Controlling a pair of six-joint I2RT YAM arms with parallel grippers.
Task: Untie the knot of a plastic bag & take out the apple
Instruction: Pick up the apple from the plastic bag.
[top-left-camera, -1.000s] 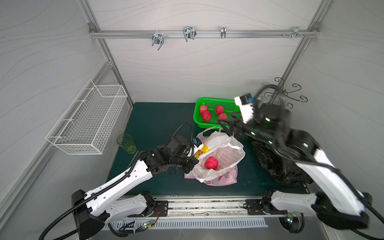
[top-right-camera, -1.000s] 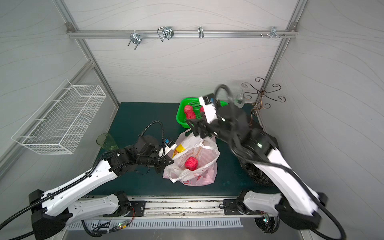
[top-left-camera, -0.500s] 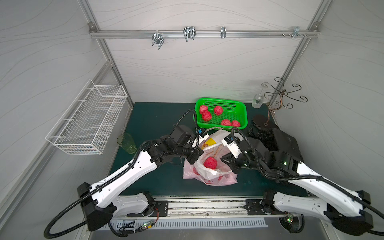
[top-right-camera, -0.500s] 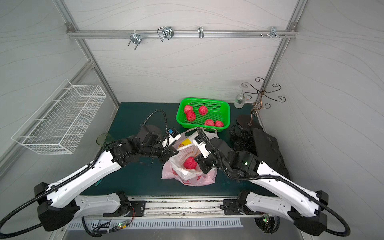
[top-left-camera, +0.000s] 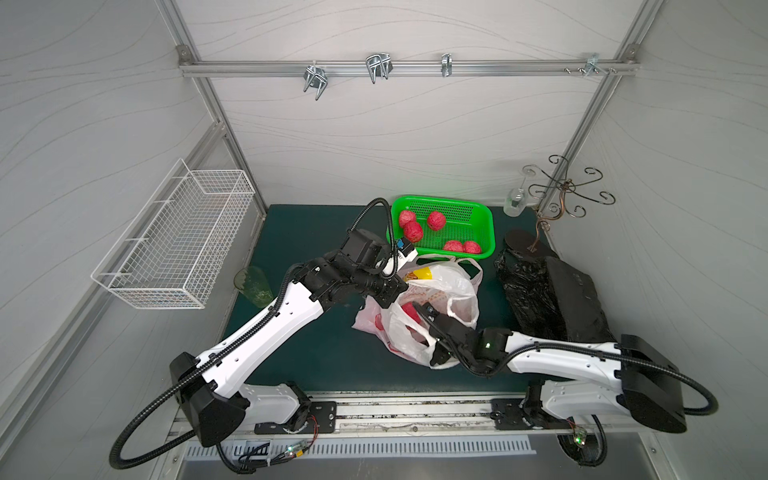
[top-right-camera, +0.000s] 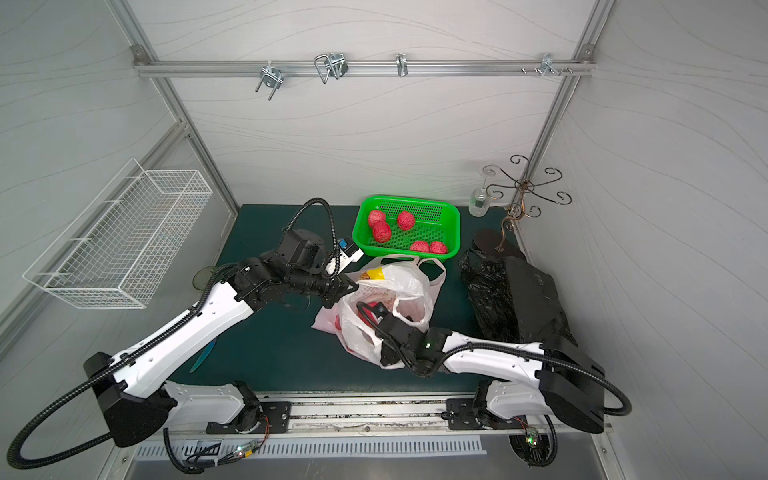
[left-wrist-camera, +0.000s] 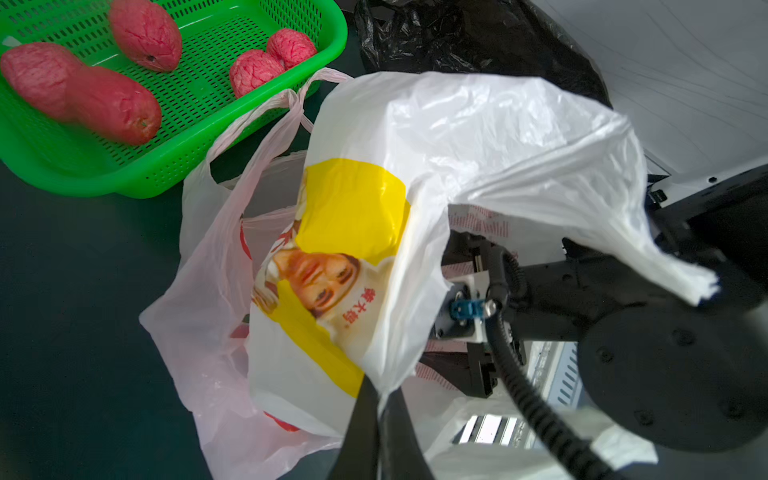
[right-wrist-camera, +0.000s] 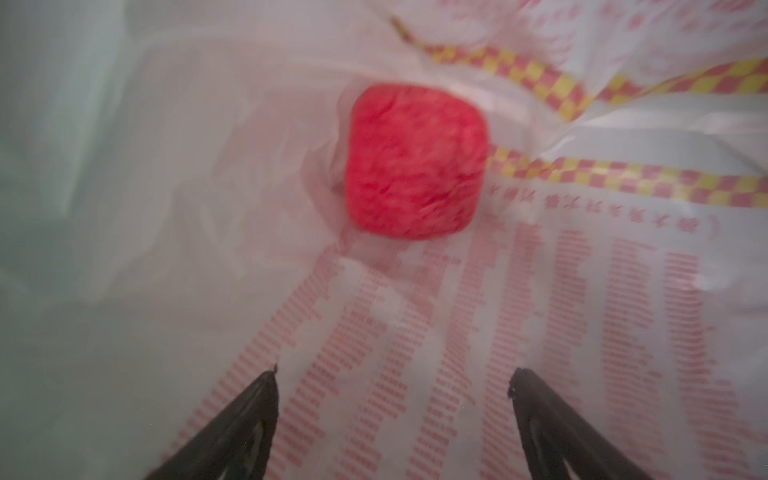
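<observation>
Apple (right-wrist-camera: 415, 162) lies inside the open plastic bag (top-left-camera: 449, 286), mid-bench (top-left-camera: 332, 357). Right gripper (right-wrist-camera: 394, 374) is in the bag mouth with jaws spread, short of the apple and not touching it. Left gripper (left-wrist-camera: 380, 392) has jaws pressed together, pinching the bag's rim and holding it up. Green basket (top-left-camera: 486, 224) holding five red apples sits just behind.

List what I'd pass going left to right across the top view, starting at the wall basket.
In a top view: wire basket → green cup → white bag → black bag.
</observation>
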